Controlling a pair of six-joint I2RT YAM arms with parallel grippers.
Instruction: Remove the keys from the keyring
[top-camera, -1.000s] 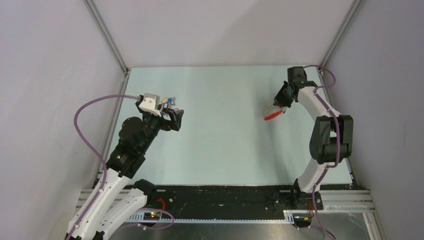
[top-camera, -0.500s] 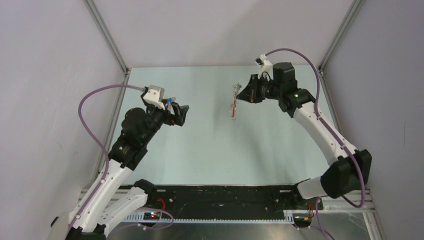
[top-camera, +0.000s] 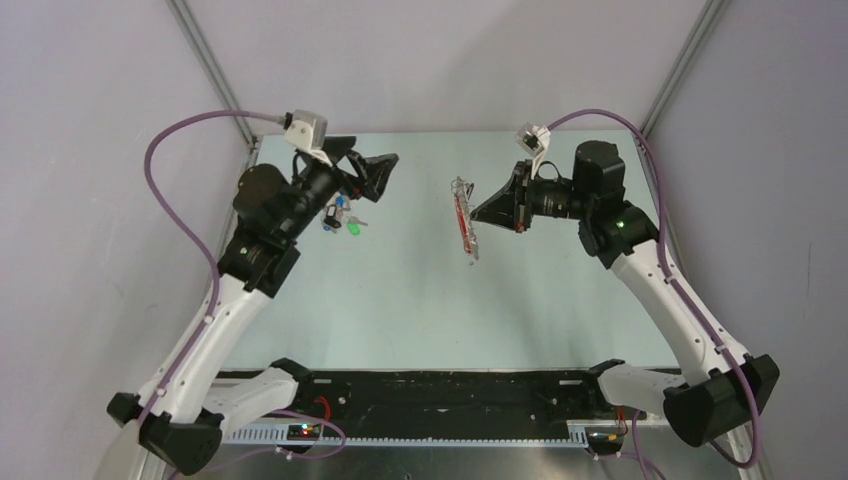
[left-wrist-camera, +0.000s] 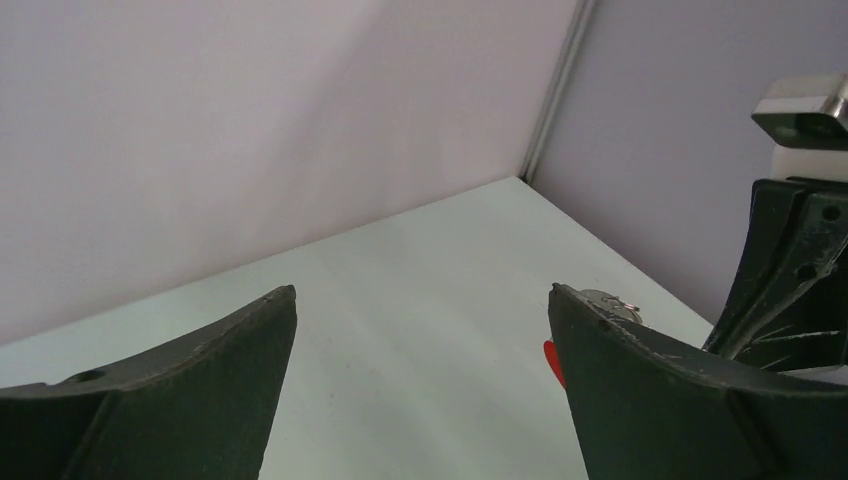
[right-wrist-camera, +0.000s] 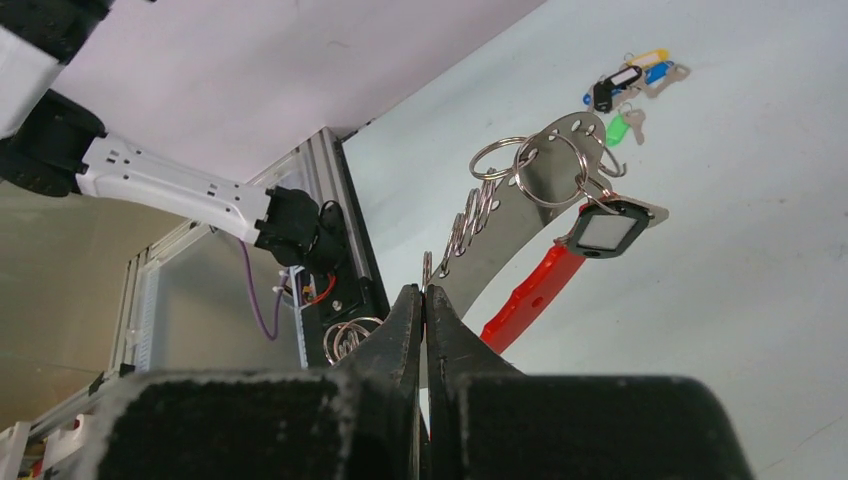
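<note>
The keyring (right-wrist-camera: 530, 295) is a thin red strip with a shiny silver part, wire rings and a black tag. The right gripper (right-wrist-camera: 424, 292) pinches it at its tip. The coloured keys (top-camera: 345, 222) lie well apart from the right gripper. The left gripper (top-camera: 372, 168) is spread wide.

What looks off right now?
The keyring hangs tilted in the air. The shut right gripper seems to pinch it by its flat shiny metal part. A black tag dangles from it. Loose keys lie on the table near the open, empty left gripper.
</note>
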